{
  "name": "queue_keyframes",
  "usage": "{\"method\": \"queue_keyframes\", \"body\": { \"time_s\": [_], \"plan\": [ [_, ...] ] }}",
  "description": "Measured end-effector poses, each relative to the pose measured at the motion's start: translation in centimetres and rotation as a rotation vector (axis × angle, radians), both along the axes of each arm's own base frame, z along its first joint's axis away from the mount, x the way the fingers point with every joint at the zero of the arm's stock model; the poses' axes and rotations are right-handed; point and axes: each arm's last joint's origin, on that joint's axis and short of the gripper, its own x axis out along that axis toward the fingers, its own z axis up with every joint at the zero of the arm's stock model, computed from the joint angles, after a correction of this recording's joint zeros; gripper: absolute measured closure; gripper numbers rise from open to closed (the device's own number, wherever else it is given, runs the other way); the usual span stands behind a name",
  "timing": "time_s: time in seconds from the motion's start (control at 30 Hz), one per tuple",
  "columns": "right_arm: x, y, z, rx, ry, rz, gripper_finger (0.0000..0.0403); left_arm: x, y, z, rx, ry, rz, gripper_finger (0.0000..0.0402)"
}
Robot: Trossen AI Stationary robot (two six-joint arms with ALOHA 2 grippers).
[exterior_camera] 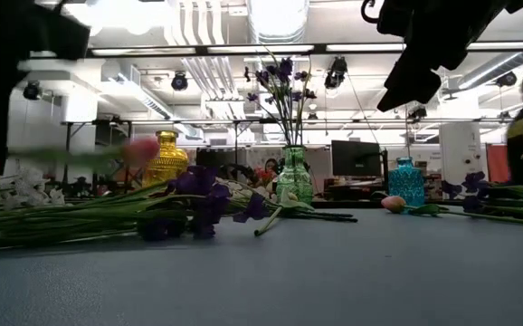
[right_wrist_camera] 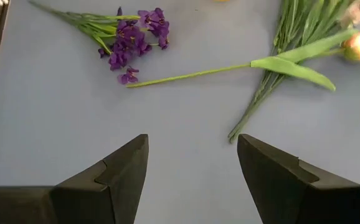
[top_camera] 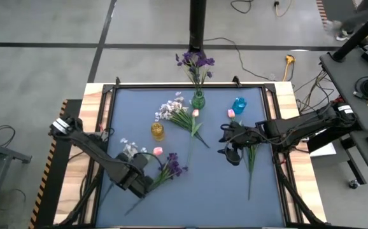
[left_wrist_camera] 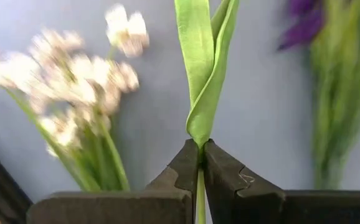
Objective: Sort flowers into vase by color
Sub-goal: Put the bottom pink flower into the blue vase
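Observation:
My left gripper (left_wrist_camera: pixel 200 149) hangs over the table's near left part (top_camera: pixel 143 164), shut on a pink tulip (top_camera: pixel 158 151). In the low view its bud (exterior_camera: pixel 139 148) floats above the other flowers. White sprays (top_camera: pixel 130 147) and purple blossoms (top_camera: pixel 171 166) lie on the mat beside it. A green vase (top_camera: pixel 198 100) holds purple flowers. A yellow vase (top_camera: pixel 157 131) and a blue vase (top_camera: pixel 239 104) stand without flowers. My right gripper (top_camera: pixel 230 145) (right_wrist_camera: pixel 192 140) waits open above the mat at the right, touching nothing. My left gripper pinches the tulip's thin green stem (left_wrist_camera: pixel 199 182) between its two fingertips, just below the base of the folded leaf (left_wrist_camera: pixel 205 74). The fingers point steeply down. The tulip is lifted clear of the mat, and its stem lies roughly level in the low view.
A white spray (top_camera: pixel 171 109) and another pink tulip (top_camera: pixel 195 112) lie mid-table. A third pink bud (top_camera: pixel 231 113) and green stems (top_camera: pixel 251 162) lie under the right arm. The mat's near middle (top_camera: pixel 209 197) is bare.

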Motion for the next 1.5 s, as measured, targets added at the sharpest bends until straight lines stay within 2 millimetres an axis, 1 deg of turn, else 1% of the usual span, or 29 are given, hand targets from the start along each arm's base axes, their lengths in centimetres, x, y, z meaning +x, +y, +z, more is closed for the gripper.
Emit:
{"method": "queue_keyframes", "body": {
  "time_s": [0.07,0.13,0.23,0.3,0.4,0.47,0.57,0.63,0.7,0.8,0.87,0.93,1.03,1.1,1.23,1.33,1.4,1.5],
  "plan": [
    [0.0,0.0,-0.3,-0.025,-0.013,0.022,0.0165,-0.1,0.0,1.8,0.039,-0.043,-0.035,0.0401],
    [0.1,0.1,-0.8,-0.038,-0.044,0.041,0.0165,0.1,-0.2,3.5,0.085,-0.131,-0.100,0.0401],
    [0.1,0.5,-2.0,-0.041,-0.143,0.045,0.0165,0.9,-0.8,6.5,0.192,-0.324,-0.262,0.0401],
    [0.1,0.8,-2.9,-0.053,-0.233,0.045,0.0165,1.5,-1.6,8.2,0.285,-0.458,-0.401,0.0401],
    [-0.3,1.1,-4.1,-0.054,-0.367,0.061,0.0165,2.8,-2.6,9.8,0.409,-0.602,-0.635,0.0401],
    [-0.5,1.3,-4.3,-0.059,-0.461,0.079,0.0165,3.6,-3.3,10.2,0.494,-0.681,-0.789,0.0401],
    [-0.9,1.8,-4.2,-0.089,-0.571,0.120,0.0165,4.6,-3.4,10.1,0.605,-0.800,-0.917,0.0402],
    [-1.0,2.6,-3.7,-0.124,-0.631,0.175,0.0165,5.0,-2.9,9.5,0.670,-0.860,-0.930,0.0402],
    [-0.9,3.4,-3.2,-0.155,-0.666,0.217,0.0165,5.4,-2.3,8.7,0.709,-0.923,-0.893,0.0402],
    [-0.2,4.3,-2.5,-0.198,-0.705,0.243,0.0165,6.0,-1.0,6.9,0.736,-1.014,-0.806,0.0402],
    [0.5,4.6,-2.1,-0.242,-0.711,0.220,0.0165,6.4,0.0,5.5,0.758,-1.063,-0.746,0.0401],
    [1.4,4.8,-1.8,-0.292,-0.712,0.173,0.0165,6.6,0.8,4.6,0.772,-1.123,-0.694,0.0401],
    [2.6,5.0,-1.1,-0.338,-0.760,0.133,0.0165,6.6,1.4,3.6,0.784,-1.181,-0.642,0.0401],
    [3.6,5.3,-0.3,-0.333,-0.819,0.115,0.0165,6.5,1.5,2.9,0.785,-1.189,-0.634,0.0401],
    [5.5,5.5,0.5,-0.352,-0.846,0.102,0.0165,6.9,1.5,2.1,0.786,-1.196,-0.624,0.0401],
    [7.1,5.8,0.7,-0.376,-0.844,0.101,0.0165,7.4,1.4,1.6,0.792,-1.188,-0.606,0.0401],
    [7.7,6.0,0.7,-0.391,-0.840,0.111,0.0165,7.9,1.3,1.4,0.800,-1.176,-0.596,0.0401],
    [8.5,6.3,0.7,-0.400,-0.845,0.126,0.0165,8.0,1.3,1.2,0.815,-1.155,-0.578,0.0401]
  ]
}}
